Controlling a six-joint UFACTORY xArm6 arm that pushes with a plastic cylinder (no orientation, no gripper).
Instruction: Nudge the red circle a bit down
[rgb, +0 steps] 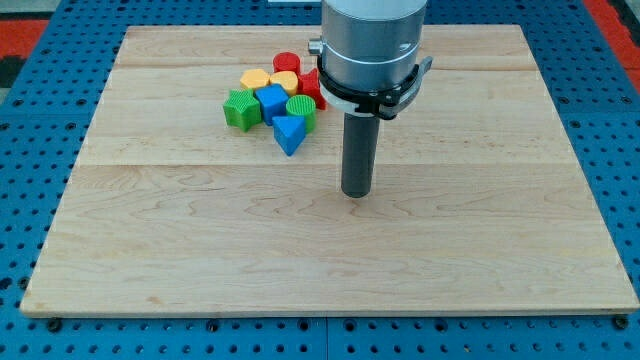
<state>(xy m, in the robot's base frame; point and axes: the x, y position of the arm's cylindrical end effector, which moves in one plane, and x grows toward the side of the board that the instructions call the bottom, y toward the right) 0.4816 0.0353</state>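
The red circle (287, 62) sits at the top of a tight cluster of blocks in the upper left-middle of the wooden board (200, 230). Touching or close below it are a yellow block (254, 78), another yellow block (284, 81), a red block (311, 87), a green star-like block (240, 109), a blue cube (271, 103), a green round block (301, 109) and a blue triangle (289, 134). My tip (357, 192) rests on the board below and to the right of the cluster, apart from all blocks.
The arm's grey body (370, 45) hangs over the board's upper middle and hides part of the red block. A blue pegboard surface (40, 120) surrounds the board on all sides.
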